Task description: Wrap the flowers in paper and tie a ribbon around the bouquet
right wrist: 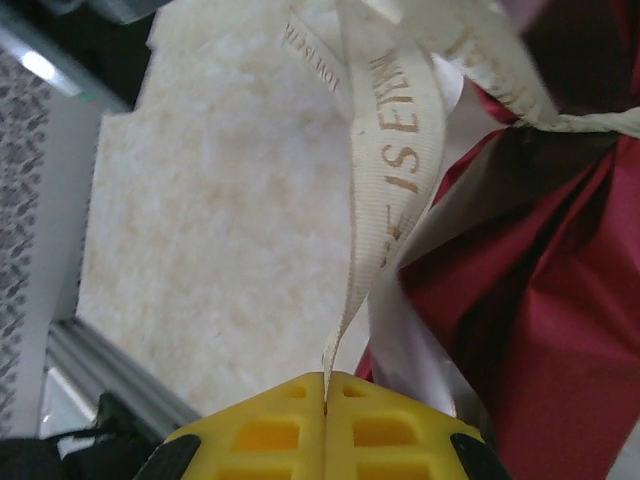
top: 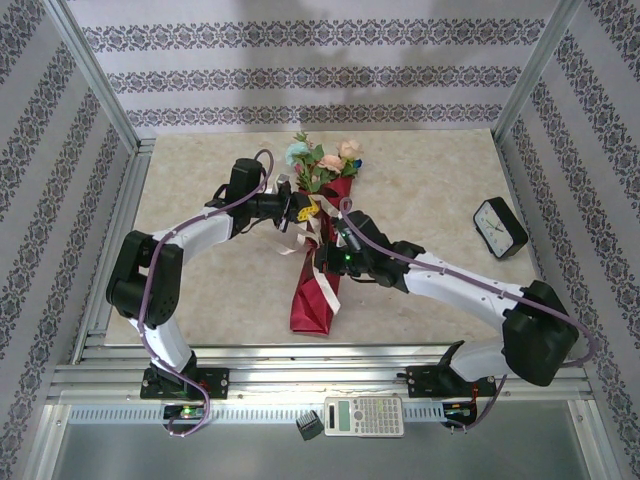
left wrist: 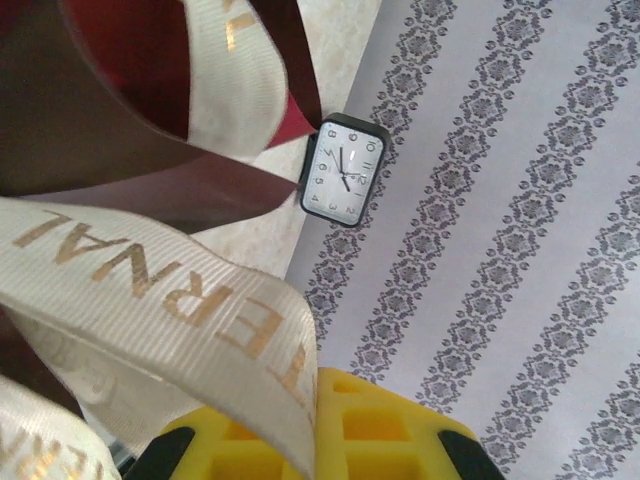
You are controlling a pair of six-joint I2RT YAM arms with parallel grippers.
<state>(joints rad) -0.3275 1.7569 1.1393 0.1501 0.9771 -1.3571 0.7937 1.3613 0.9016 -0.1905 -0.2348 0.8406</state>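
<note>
Cream ribbon (left wrist: 150,300), gold lettering "TERNAL"

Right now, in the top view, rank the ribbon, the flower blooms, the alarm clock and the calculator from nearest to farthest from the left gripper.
1. ribbon: at the left gripper itself, caught in its shut fingers.
2. flower blooms: just beyond it, toward the back wall.
3. alarm clock, far right on the table, and calculator, on the near rail: too close to call.
</note>
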